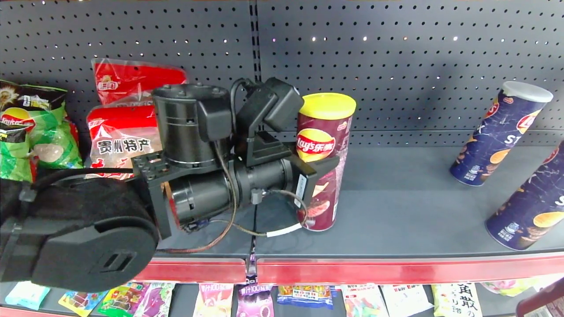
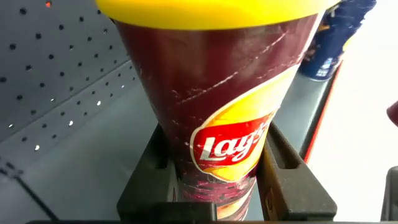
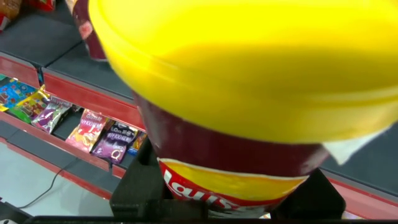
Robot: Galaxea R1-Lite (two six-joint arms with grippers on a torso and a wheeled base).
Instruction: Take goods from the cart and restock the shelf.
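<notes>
A: Over to the dark grey metal shelf (image 1: 396, 207). Clamped in the left gripper (image 2: 217, 186): a maroon cardboard crisp tube with a yellow plastic lid (image 1: 326, 127). Black fingers (image 2: 292, 186) pressed against both sides, around the middle of the body.

B: Standing upright too, base down at the shelf surface, near the middle, a little way back from the red front strip (image 1: 396, 268). Any neighbours?

A: Plenty. To the left, beyond the arm, red plastic snack bags (image 1: 123, 132) stacked against the perforated dark back panel (image 1: 396, 53). Then green crisp bags (image 1: 26, 132) at the far left edge.

B: And off to the right?

A: Well apart from the maroon tube, a dark blue crisp tube with a white lid (image 1: 498, 132), tilted. Nearer the front, a second dark blue tube (image 1: 528, 202), tilted as well, top cut off by the frame.

B: Over to the right gripper (image 3: 227, 199).

A: Closed on a second maroon yellow-lidded tube (image 3: 249, 74), fingers (image 3: 134, 190) snug on either side. Held off the shelf, out by the red front edge.

B: And underneath, small colourful snack packets (image 1: 308, 299) in a row on the lower shelf.
</notes>
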